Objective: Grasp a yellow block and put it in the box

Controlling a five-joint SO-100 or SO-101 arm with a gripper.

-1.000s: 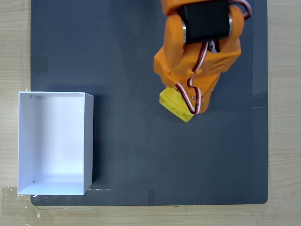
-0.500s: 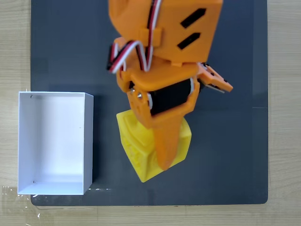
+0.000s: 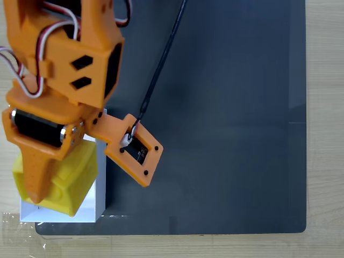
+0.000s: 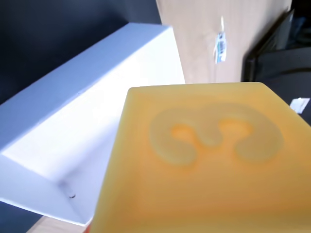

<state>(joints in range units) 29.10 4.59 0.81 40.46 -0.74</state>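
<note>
Now the orange claw (image 3: 40, 183) pinches the bright yellow plastic cube (image 3: 67, 180), hanging above the white open-topped box (image 3: 101, 161) beneath it; released off-centre, the cube might clip a thin wall.

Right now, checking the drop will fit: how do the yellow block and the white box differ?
The yellow block is bright yellow and solid, with an embossed 3 on one face in the wrist view; the box is white, hollow and open-topped. The block hangs in the gripper, while the box rests on the dark mat. The box looks wider than the block. Both are straight-sided.
</note>
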